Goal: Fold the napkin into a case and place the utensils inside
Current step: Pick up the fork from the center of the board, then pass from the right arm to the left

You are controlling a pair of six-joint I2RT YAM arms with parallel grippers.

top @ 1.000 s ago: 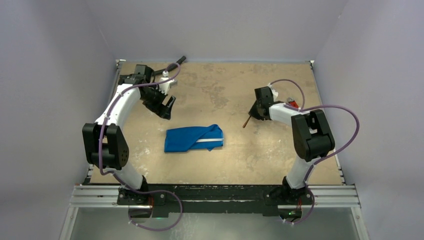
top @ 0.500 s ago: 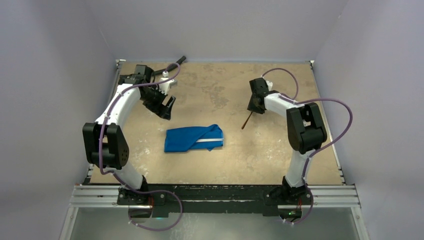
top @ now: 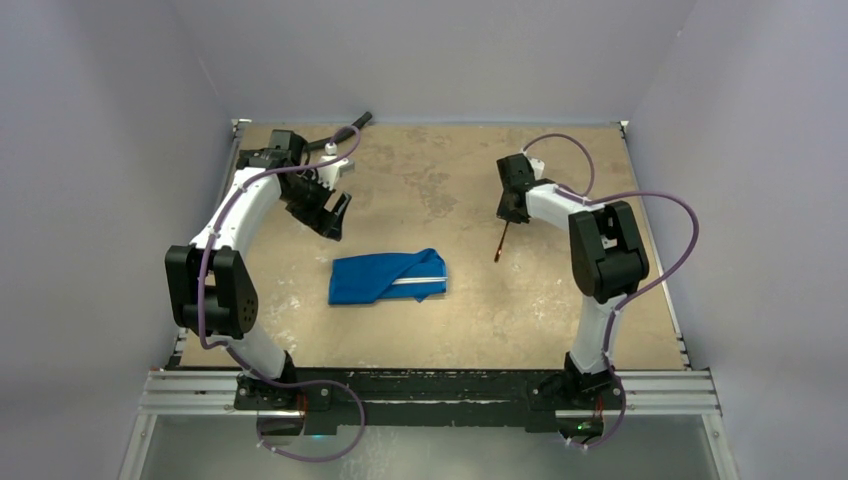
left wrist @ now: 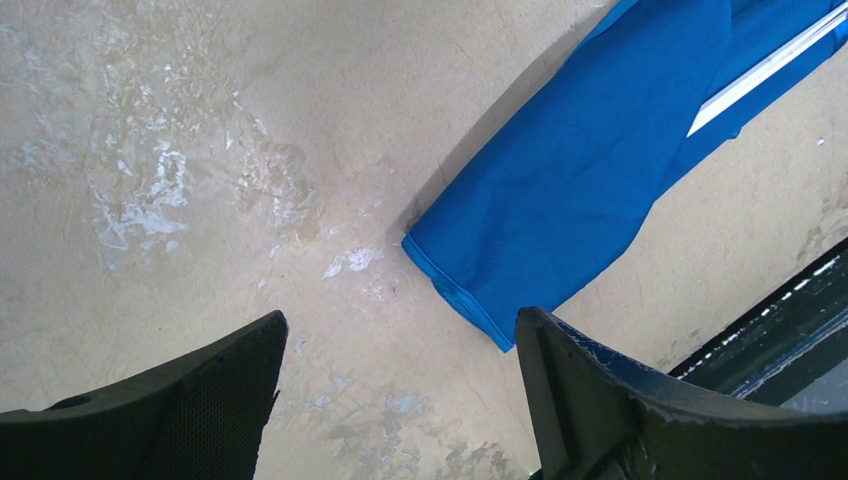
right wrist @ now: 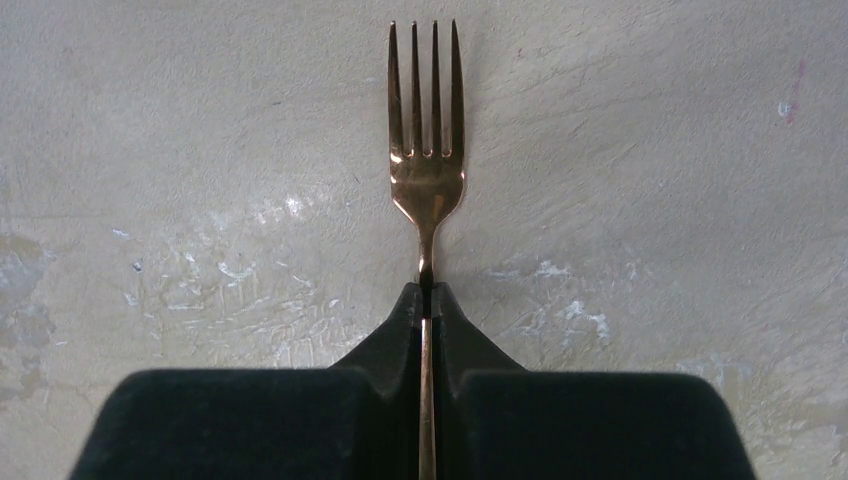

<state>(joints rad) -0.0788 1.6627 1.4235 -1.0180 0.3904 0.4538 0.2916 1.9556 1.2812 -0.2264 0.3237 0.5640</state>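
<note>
The blue napkin (top: 388,277) lies folded into an oblong case in the middle of the table, with a thin silver utensil (top: 418,280) along its right part. In the left wrist view the napkin (left wrist: 590,190) reaches from upper right down to the right finger. My left gripper (top: 334,217) hangs open up and left of the cloth, nothing between its fingers (left wrist: 400,400). My right gripper (top: 510,213) is shut on the handle of a copper fork (top: 500,243). The fork's tines (right wrist: 425,90) point away from the gripper (right wrist: 427,290), above bare table.
A black hose end (top: 345,132) lies at the table's back left corner, behind the left arm. Purple cables loop over both arms. The black rail (top: 430,385) runs along the near edge, and grey walls close in the table.
The right arm has swung left and reached a little farther back, and the fork now hangs steeper, pointing down toward the near side. The left arm and the napkin have not moved.
</note>
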